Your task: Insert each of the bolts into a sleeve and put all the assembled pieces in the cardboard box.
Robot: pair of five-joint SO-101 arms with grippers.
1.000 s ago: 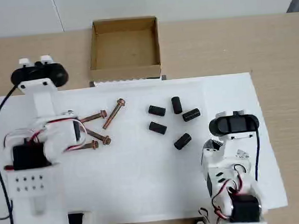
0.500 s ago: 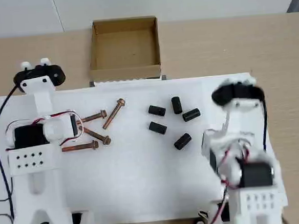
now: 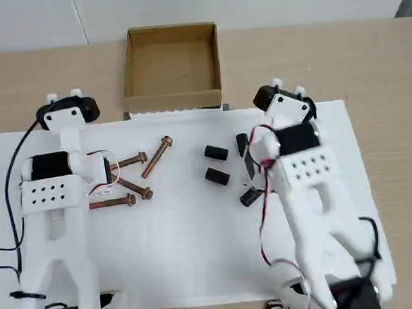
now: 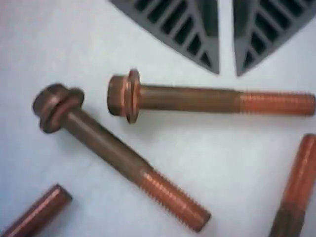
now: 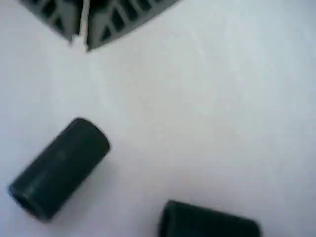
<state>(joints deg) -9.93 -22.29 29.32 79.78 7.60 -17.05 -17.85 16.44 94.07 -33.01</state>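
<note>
Recording 4 bolts (image 3: pixel 156 156) lying loose on the white sheet (image 3: pixel 198 247) at left centre of the high view. Counting 4 black sleeves (image 3: pixel 216 153) in sight right of centre, with the cardboard box (image 3: pixel 174 100) standing at top centre.

Hovering over the bolts: left gripper (image 4: pixel 227 73), drawn all but closed, grasping nothing. Hovering beside 2 sleeves: right gripper (image 5: pixel 80 44), clenched, also grasping nothing.

Judging bolts to be rigid, dense metal, liable to roll; advising a grip across the smooth shank near the head. Judging sleeves to be light, stiff, slick cylinders; advising a pinch across the middle, keeping the bore clear.
</note>
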